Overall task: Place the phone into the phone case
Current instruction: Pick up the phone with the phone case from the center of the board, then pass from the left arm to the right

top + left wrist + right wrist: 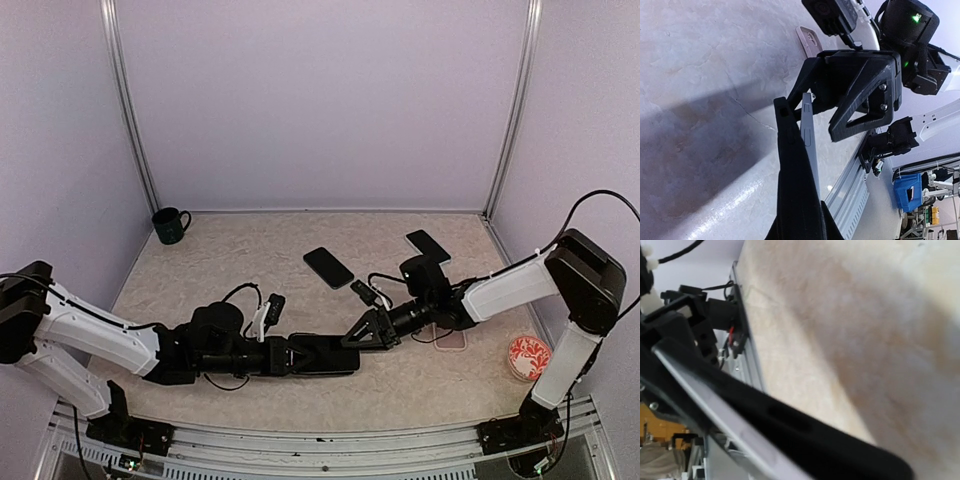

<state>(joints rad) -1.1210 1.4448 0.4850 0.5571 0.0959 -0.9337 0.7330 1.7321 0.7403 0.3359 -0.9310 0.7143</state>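
**Left arm has the phone, right jaws spread at its far end**

Going front to back from the top cam. The left gripper (293,356) is down low over the table (250,300), near the front middle. It's clamped tight on 1 end of the phone (330,357), which sticks out to the right as a flat black slab. In the left wrist cam the phone (810,135) is edge-on, just a thin grey strip running along a black finger. It's lifted clear of the table.

The right gripper (358,336) comes in from the right, with its jaws apart at the phone's free end. The left wrist cam has the right gripper (812,117) straddling that tip. Whether the fingers actually touch it, I can't tell. The right wrist cam is mostly blur, with a dark bar crossing the frame.

The case (452,341) looks clear and pinkish. It's lying flat on the table under the right arm, well apart from the phone. A red patterned dish (529,357) sits to its right.

Further back are a black slab (328,267) and a second slab (428,244). A dark mug (170,225) stands in the far left corner.
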